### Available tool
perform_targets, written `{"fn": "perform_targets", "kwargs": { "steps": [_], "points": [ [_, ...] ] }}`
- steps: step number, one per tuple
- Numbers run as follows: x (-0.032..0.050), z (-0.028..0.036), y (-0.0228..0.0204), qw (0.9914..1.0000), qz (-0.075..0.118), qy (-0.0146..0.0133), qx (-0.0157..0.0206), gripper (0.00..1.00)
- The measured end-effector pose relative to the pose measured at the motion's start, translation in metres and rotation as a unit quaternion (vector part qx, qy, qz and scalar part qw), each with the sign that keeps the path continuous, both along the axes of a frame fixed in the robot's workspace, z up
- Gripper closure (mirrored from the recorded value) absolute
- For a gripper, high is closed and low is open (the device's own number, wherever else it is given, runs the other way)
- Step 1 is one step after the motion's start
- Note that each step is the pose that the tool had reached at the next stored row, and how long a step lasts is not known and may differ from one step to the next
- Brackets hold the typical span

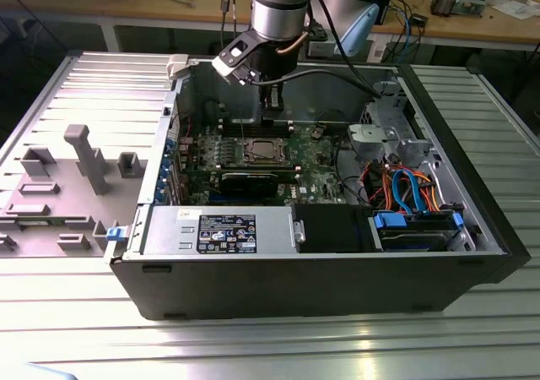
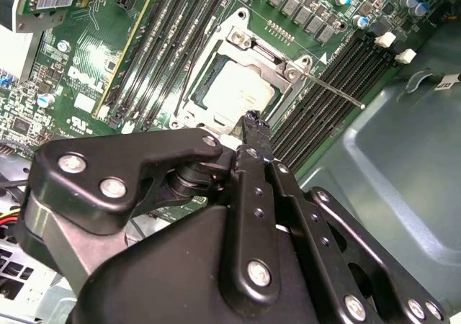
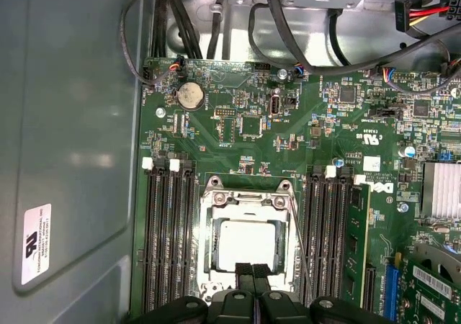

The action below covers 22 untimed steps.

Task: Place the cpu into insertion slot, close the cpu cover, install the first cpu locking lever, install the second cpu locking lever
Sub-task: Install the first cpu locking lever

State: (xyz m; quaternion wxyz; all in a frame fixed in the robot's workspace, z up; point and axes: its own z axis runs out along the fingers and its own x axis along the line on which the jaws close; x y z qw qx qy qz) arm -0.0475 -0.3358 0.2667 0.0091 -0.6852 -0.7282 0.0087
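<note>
End effector [image 3: 253, 271] pressed together, pinching nothing, just beside dull silver square cpu [image 1: 257, 152], upper middle of exterior view. Cpu sits in dark-rimmed square insertion slot [image 3: 214, 223]; silvery-grey windowed cpu cover [image 3: 248, 203] flat over it.

Single arm [image 1: 278, 8] upright, tool [image 3: 252, 269] pointing straight down, its two fingers [image 3: 243, 273] closed against each other

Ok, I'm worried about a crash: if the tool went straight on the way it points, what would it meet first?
Probably the cpu cover, at its frame edge beside the cpu; the tool points down at that spot. The gap between them is unclear.
</note>
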Motion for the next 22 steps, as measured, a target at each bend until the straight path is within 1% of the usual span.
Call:
{"fn": "perform_targets", "kwargs": {
  "steps": [3, 5, 8, 11, 13, 15, 16, 17, 18, 20, 22],
  "points": [
    [0.0, 0.0, 0.0, 1.0, 0.0, 0.0, 0.0, 0.89],
    [0.0, 0.0, 0.0, 0.99999, 0.004, 0.0001, 0.0, 0.89],
    [0.0, 0.0, 0.0, 0.99981, 0.019, 0.0, 0.0, 0.89],
    [0.0, 0.0, 0.0, 0.9993, 0.037, 0.0, 0.0, 0.89],
    [0.0, 0.0, 0.0, 0.99833, 0.058, 0.0, 0.0, 0.89],
    [0.0, 0.0, 0.0, 0.99676, 0.08, 0.0, 0.0, 0.89],
    [0.0, 0.0, 0.0, 0.99609, 0.088, 0.0, 0.0, 0.89],
    [0.0, 0.0, 0.0, 0.99559, 0.094, 0.0, 0.0, 0.89],
    [0.0, 0.0, 0.0, 0.99486, 0.101, 0.0, 0.0, 0.89],
    [0.0, 0.0, 0.0, 0.99374, 0.112, 0.0, 0.0, 0.89],
    [0.0, 0.0, 0.0, 0.99236, 0.123, 0.0, 0.0, 0.89]
  ]
}}
